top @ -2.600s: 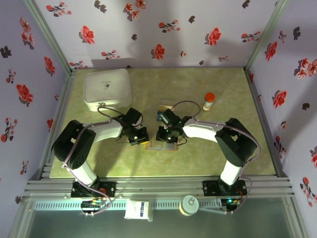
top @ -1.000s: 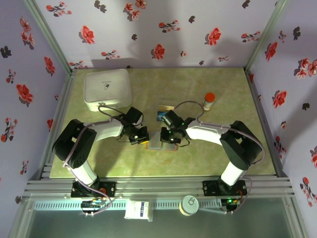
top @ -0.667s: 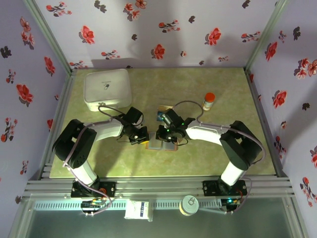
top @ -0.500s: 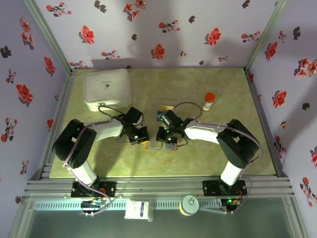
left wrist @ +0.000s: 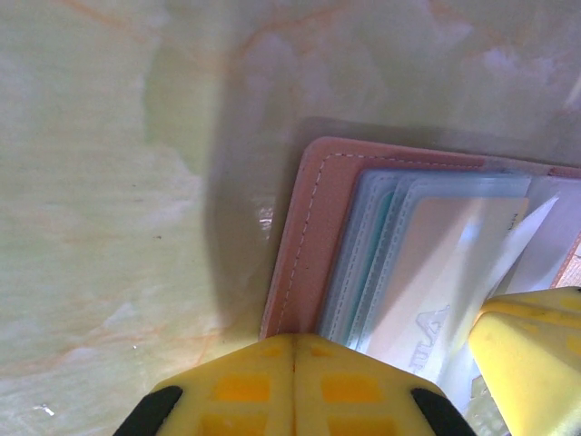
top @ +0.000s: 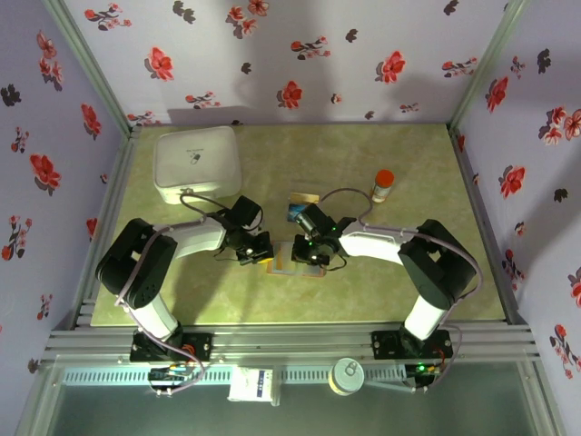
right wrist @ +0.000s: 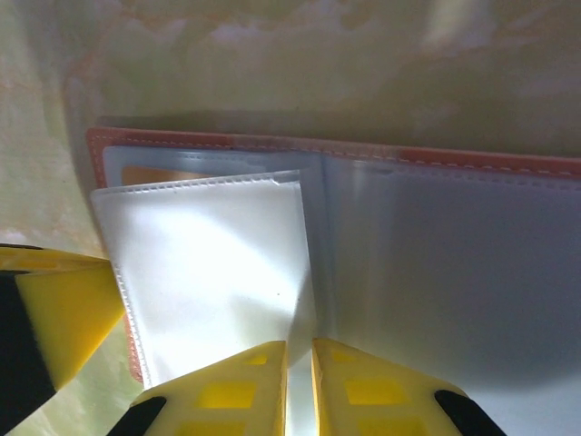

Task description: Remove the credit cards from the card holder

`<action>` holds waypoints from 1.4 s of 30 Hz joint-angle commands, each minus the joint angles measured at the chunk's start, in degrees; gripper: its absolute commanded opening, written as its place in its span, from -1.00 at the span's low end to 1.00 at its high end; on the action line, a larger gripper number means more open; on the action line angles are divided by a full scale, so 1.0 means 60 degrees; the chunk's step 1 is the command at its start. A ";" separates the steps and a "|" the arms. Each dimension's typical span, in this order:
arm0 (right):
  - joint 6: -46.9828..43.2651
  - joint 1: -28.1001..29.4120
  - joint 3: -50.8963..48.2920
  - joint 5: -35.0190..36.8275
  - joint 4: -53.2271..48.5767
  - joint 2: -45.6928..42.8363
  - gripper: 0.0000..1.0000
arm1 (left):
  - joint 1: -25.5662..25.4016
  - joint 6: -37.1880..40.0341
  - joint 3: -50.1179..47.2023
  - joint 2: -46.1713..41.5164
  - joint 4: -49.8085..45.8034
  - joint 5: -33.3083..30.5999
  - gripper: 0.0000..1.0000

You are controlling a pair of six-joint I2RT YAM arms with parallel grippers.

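Over the last few seconds the right gripper (top: 307, 252) has crept toward the table's near edge across the holder (top: 283, 258), swinging briefly left on the way and then back right. Its wrist now sits slightly closer to that edge than at the start, and its white forearm lies a little lower. More of the holder's pale left page is uncovered; earlier the gripper head hid it.

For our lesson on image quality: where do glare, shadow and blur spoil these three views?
Right wrist: white glare washes out the plastic sleeve; the yellow fingers are soft. Left wrist: a dark shadow lies on the table beside the wallet. Top: even light, faint shadows on the back wall.
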 commanded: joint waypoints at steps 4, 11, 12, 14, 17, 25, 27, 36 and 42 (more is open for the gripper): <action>-0.0155 -0.0058 -0.0191 0.0277 -0.0314 -0.0209 -0.67 | 0.0028 0.0203 0.0047 -0.0253 -0.0686 -0.0306 -0.86; -0.0127 -0.0050 -0.0190 0.0210 -0.0234 -0.0176 -0.67 | 0.0014 -0.0066 0.0316 -0.1087 -0.0900 -0.0262 -0.79; -0.0126 -0.0049 -0.0190 0.0218 -0.0234 -0.0168 -0.67 | 0.0007 -0.0136 0.0320 -0.1166 -0.0814 -0.0205 -0.77; -0.0125 -0.0058 -0.0190 0.0196 -0.0237 -0.0176 -0.67 | -0.0001 -0.0297 0.0291 -0.1314 -0.0631 -0.0094 -0.71; -0.0111 -0.0055 -0.0195 0.0192 -0.0205 -0.0160 -0.67 | -0.0073 -0.0562 0.0243 -0.1352 -0.0119 0.0229 -0.59; -0.0096 -0.0051 -0.0183 0.0145 -0.0186 -0.0150 -0.67 | -0.0338 -0.0921 0.0188 -0.0719 0.0710 0.0628 -0.39; -0.0109 -0.0062 -0.0161 0.0142 -0.0209 -0.0163 -0.67 | -0.0382 -0.1007 0.0155 -0.0611 0.0929 0.0722 -0.38; -0.0112 -0.0054 -0.0152 0.0145 -0.0220 -0.0162 -0.67 | -0.0529 -0.1171 0.0243 -0.0139 0.1300 0.0987 -0.40; -0.0153 -0.0072 -0.0117 0.0180 -0.0315 -0.0292 -0.66 | -0.0576 -0.1246 0.0324 -0.0099 0.1339 0.1018 -0.56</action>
